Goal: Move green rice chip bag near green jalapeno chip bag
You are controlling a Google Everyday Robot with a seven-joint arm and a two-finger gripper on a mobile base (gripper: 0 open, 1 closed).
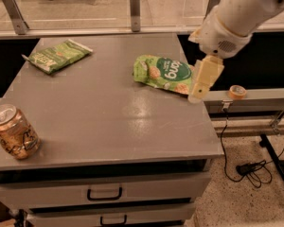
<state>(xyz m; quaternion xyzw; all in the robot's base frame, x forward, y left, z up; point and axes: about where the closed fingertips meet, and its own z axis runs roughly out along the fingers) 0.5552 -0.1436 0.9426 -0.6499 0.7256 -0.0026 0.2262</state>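
Note:
The green rice chip bag (164, 74) is puffy and bright green with tan round cakes printed on it. It lies on the right half of the grey table (109, 122), near the right edge. The green jalapeno chip bag (59, 55) is flat and duller green with white ends, and lies at the far left of the table, well apart from the rice bag. My gripper (199, 90) hangs from the white arm at the upper right, pointing down, just at the right end of the rice bag by the table's right edge. It holds nothing that I can see.
A tan drink can (12, 132) stands at the table's front left corner. An orange tape roll (236, 91) sits on a rail right of the table. Two drawers with handles (104, 193) are under the tabletop. Cables lie on the floor at right.

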